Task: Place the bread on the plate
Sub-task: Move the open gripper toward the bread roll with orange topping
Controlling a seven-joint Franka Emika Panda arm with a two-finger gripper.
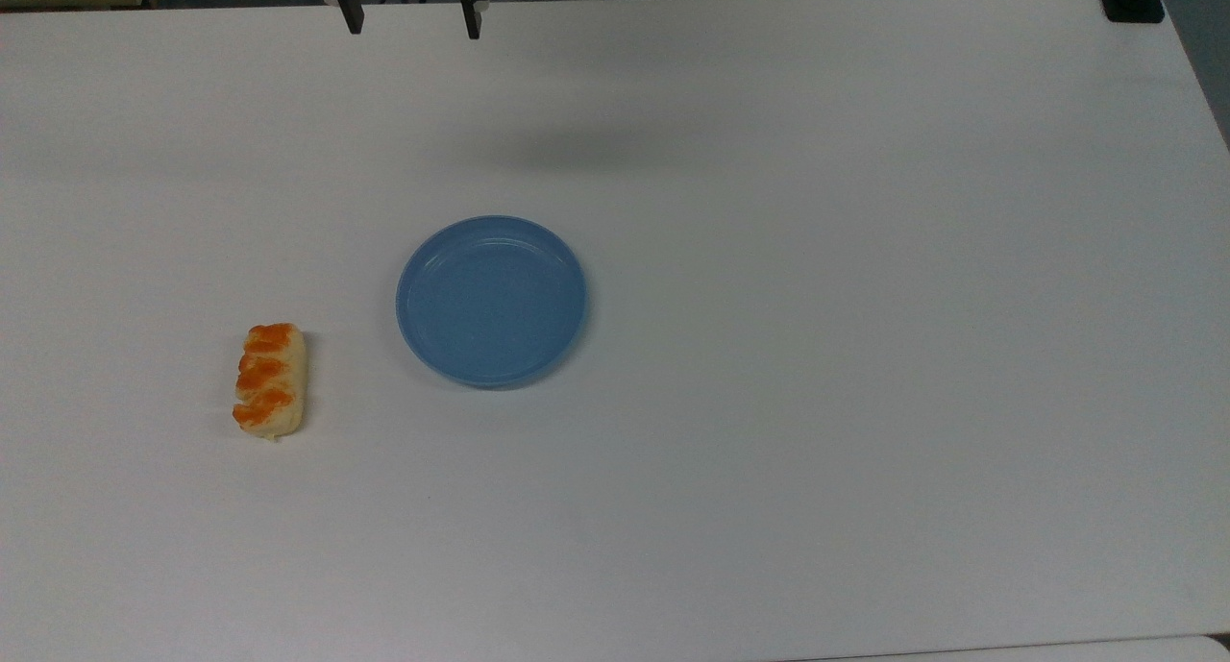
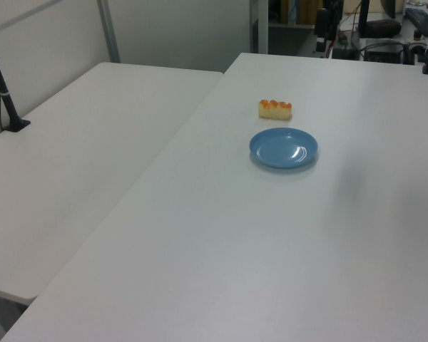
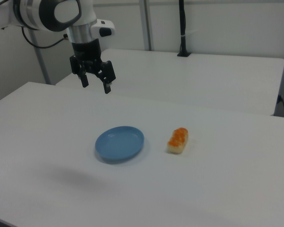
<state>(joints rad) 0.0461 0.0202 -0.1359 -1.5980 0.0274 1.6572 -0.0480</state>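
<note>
The bread (image 1: 270, 380) lies flat on the white tabletop (image 1: 817, 355), well apart from the tool. It sits near the plate (image 1: 491, 301) but does not touch it. In the top view it is to the plate's left, and in the right view it is on the plate's right. The plate is bare, so the bread has not been moved onto it yet.

The tool (image 3: 95, 82) hangs high in the air on the robot arm (image 3: 57, 14), above the far part of the tabletop (its soft shadow falls beyond the plate in the top view). Its two fingers (image 1: 354, 13) are spread wide. It holds nothing and touches nothing. I think it must go down to the bread next.
</note>
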